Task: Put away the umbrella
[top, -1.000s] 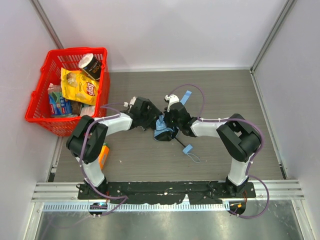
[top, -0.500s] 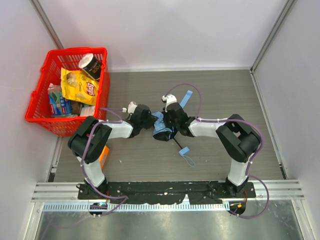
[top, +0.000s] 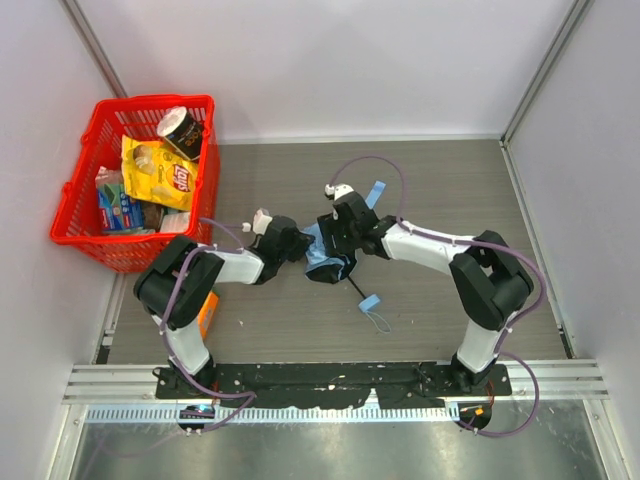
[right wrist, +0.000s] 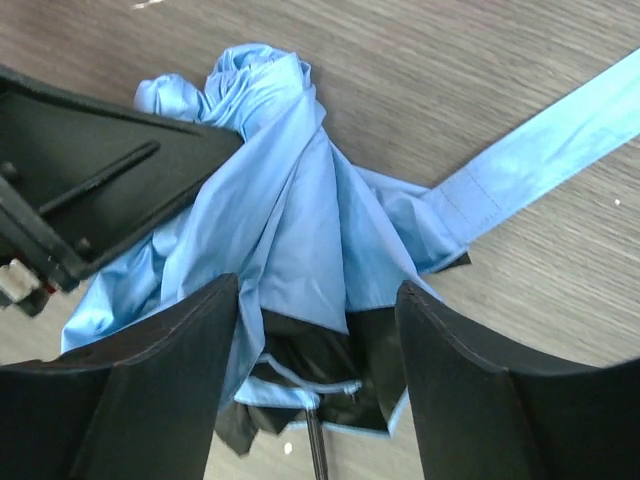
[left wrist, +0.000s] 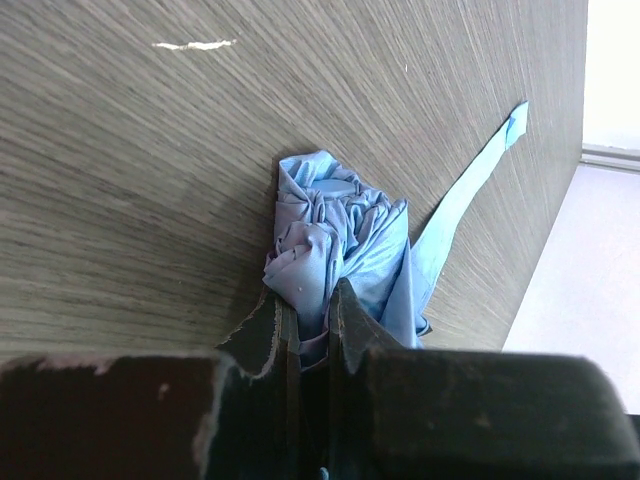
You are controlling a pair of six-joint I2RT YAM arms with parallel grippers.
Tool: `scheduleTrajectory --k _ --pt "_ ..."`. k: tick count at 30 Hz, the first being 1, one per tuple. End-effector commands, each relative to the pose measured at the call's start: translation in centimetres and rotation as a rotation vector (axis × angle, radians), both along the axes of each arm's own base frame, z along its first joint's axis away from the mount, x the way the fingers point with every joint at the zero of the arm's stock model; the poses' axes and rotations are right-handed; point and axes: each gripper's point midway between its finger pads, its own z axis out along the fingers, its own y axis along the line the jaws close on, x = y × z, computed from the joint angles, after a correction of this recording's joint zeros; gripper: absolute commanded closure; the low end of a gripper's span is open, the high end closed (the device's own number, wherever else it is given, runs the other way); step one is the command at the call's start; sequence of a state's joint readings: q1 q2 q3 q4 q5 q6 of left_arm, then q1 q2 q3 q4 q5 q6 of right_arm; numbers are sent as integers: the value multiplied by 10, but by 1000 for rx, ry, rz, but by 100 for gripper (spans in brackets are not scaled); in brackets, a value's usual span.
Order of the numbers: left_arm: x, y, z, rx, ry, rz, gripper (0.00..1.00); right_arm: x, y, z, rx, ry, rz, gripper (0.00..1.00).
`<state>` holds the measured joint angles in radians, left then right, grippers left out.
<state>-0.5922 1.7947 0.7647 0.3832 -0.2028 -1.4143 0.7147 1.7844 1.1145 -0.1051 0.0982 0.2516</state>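
**Overhead and wrist views, bundled canopy at mid-desk.** The umbrella [top: 325,258] lay on the grey wood-grain desk [top: 440,190], near the centre of the overhead frame, between my two arms. Its sky-blue cloth was crumpled into a loose bundle. A thin black shaft [top: 355,288] ran from it towards the lower right and ended at a small blue tab with a cord loop [top: 378,318].

My left jaws stood almost together, pinching a fold of the umbrella [left wrist: 335,240] at the lower centre of the left wrist view. My right jaws stood wide apart, one on either side of the umbrella [right wrist: 290,210], gripping nothing; black lining showed between them at the lower edge of the right wrist view.

A flat blue closing strap [right wrist: 540,150] ran from the bundle to the upper right and lay on the desk. A red basket [top: 150,100] holding packets stood at the upper left of the overhead frame, well apart from the umbrella.
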Motion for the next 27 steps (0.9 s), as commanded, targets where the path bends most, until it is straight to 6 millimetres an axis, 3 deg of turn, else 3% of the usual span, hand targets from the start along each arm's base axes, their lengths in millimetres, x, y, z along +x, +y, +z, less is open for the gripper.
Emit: scheduleTrajectory --k 1,4,6,13,18,27 --pt "-70 45 -80 247 272 -31 100 -22 1 45 51 84 91 29" --pt "-70 43 -77 244 266 -31 100 -16 4 62 109 79 155 21" --pt "-71 42 -75 238 264 -28 100 -16 8 62 159 115 219 19" --pt "-75 42 -74 216 283 -5 100 -26 25 43 233 145 337 17" --pt "-76 43 -75 204 295 9 100 -30 26 16 121 142 368 18" --pt "-78 41 -76 178 317 28 100 -31 8 -32 -152 52 356 16"
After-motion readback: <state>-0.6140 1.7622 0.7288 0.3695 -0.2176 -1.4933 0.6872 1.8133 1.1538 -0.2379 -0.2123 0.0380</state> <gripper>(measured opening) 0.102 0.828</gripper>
